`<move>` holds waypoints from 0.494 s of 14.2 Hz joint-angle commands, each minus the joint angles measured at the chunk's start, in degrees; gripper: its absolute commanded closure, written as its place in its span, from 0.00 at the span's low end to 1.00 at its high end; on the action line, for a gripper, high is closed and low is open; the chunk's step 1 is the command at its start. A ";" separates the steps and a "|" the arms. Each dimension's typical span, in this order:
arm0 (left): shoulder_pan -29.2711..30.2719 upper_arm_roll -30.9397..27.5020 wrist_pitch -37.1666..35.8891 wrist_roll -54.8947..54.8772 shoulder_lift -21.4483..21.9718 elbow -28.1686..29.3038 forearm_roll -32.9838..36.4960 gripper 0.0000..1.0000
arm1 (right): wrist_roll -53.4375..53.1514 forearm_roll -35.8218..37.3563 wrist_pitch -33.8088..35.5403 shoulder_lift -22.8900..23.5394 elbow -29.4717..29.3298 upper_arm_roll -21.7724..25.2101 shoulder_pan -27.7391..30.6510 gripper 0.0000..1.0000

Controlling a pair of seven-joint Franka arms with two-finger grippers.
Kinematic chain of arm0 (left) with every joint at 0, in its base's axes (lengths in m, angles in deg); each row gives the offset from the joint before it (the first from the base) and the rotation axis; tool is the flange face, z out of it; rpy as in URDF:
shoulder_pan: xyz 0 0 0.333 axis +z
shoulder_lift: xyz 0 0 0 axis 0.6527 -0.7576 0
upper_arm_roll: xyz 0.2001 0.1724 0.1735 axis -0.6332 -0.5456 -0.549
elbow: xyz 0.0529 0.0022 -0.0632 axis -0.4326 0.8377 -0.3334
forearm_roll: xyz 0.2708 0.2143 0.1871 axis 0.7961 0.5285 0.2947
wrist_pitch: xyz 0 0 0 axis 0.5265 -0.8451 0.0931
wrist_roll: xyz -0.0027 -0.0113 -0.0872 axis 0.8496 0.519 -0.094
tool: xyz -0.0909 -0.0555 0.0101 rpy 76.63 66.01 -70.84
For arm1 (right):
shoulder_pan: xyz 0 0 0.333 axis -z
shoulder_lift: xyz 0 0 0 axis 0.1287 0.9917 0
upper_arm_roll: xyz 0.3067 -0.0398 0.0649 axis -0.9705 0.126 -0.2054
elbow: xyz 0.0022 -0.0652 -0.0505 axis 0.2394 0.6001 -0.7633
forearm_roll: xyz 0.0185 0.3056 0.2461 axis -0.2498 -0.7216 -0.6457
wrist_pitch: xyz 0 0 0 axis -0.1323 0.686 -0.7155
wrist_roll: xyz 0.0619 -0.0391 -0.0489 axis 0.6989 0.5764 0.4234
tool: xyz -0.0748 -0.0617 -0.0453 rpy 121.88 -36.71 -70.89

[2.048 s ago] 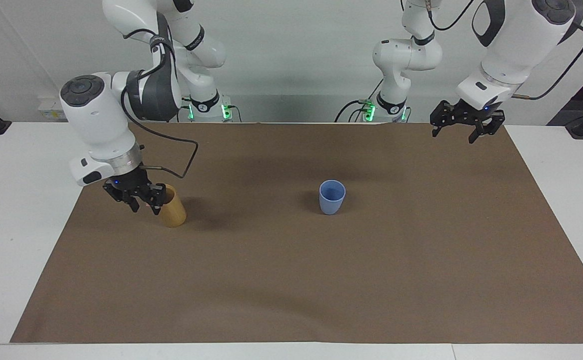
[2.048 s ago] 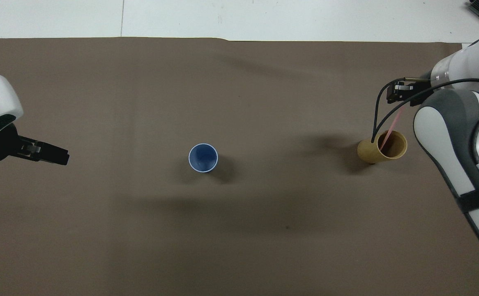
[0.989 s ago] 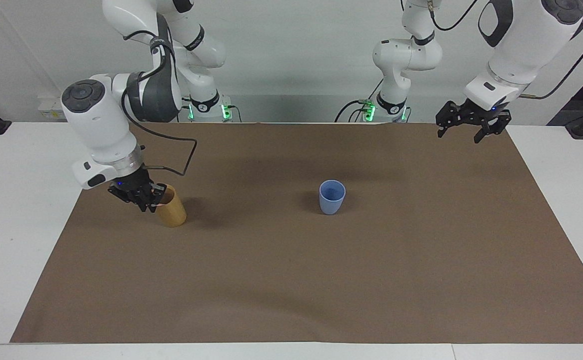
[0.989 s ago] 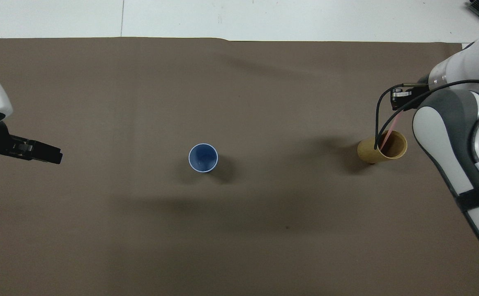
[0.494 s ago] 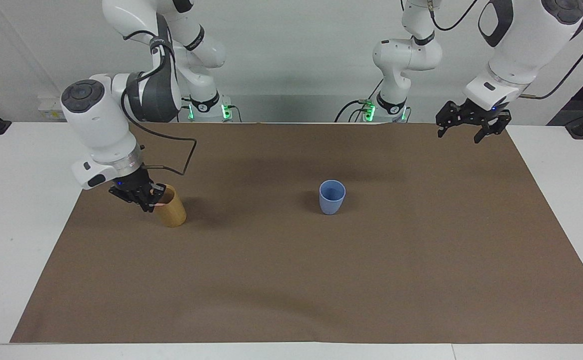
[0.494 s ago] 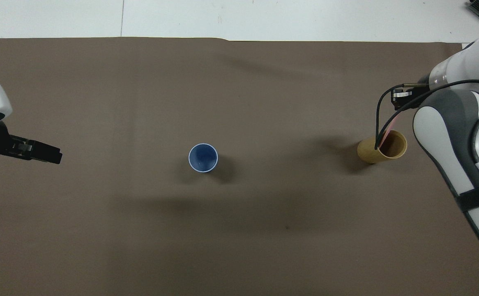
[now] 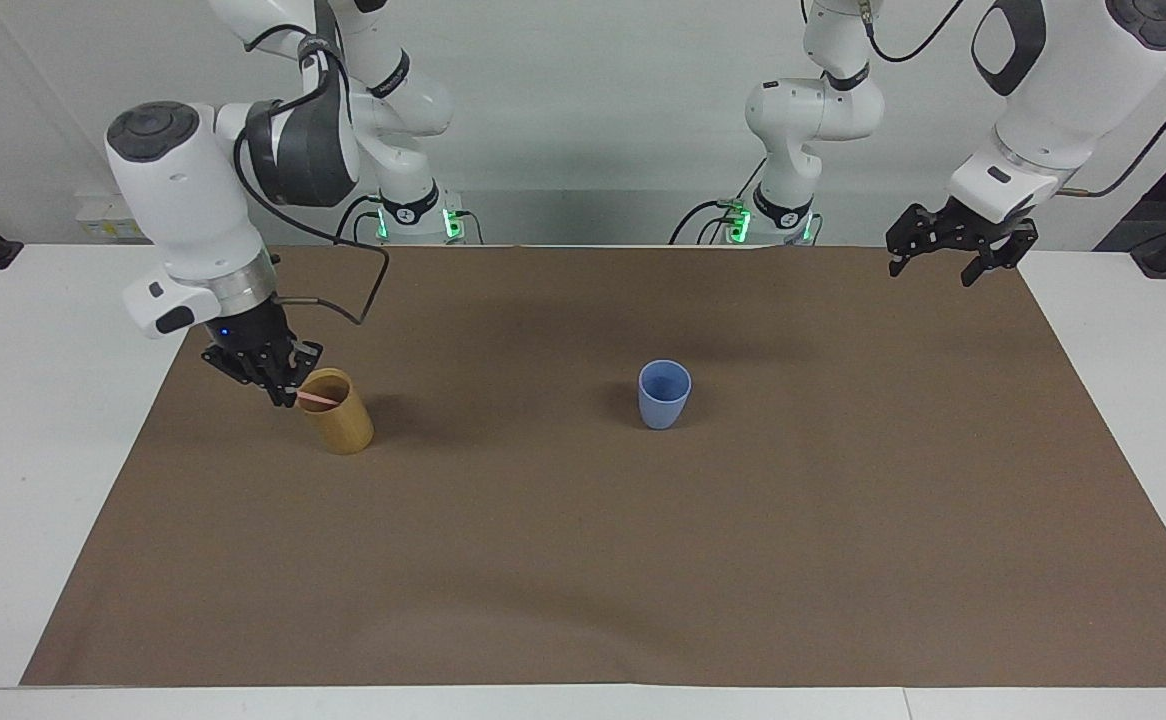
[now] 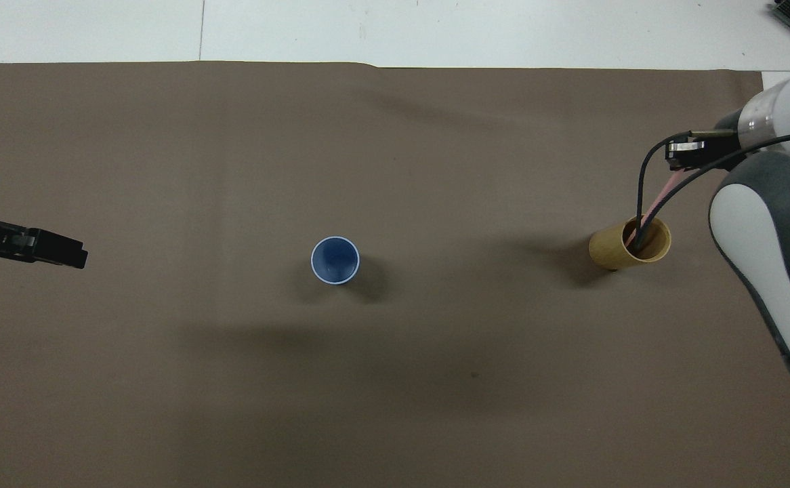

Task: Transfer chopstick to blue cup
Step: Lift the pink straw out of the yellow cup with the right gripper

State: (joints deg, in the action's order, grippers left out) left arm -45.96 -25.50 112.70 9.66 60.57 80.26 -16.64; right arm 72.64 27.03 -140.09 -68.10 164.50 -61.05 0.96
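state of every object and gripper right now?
chopstick: tilted, lower end in the tan cup, upper end gripped
tan cup: upright on the mat, toward the right arm's end
blue cup: upright, empty, mid-mat
right gripper: shut on the chopstick, over the tan cup
left gripper: open, holding nothing, waiting raised at its own end

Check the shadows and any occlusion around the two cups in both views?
Facing view: soft shadows fall from the blue cup and the bamboo cup onto the brown mat, no glare. Overhead view: the right arm's black cable crosses the chopstick and the bamboo cup's mouth; the arm's body hides most of the right end effector.
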 commanded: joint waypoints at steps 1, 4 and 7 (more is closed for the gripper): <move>2.14 1.46 -2.52 -0.94 -1.49 -3.08 0.14 0.00 | 1.65 -0.65 1.22 -4.06 0.31 -0.39 -0.36 1.00; 3.62 2.69 -3.93 -1.02 -2.28 -5.55 0.14 0.00 | 1.03 -0.39 3.49 -8.19 0.31 -0.57 -2.29 1.00; 6.98 6.56 -3.93 -0.94 -2.46 -5.55 0.14 0.00 | -0.90 -0.56 3.86 -12.06 0.22 -0.57 -5.27 1.00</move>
State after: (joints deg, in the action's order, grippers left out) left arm -41.07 -20.94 110.47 9.57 59.45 76.75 -16.61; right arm 72.60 27.01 -136.94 -77.56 164.18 -61.37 -3.02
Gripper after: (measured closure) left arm 0.000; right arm 0.916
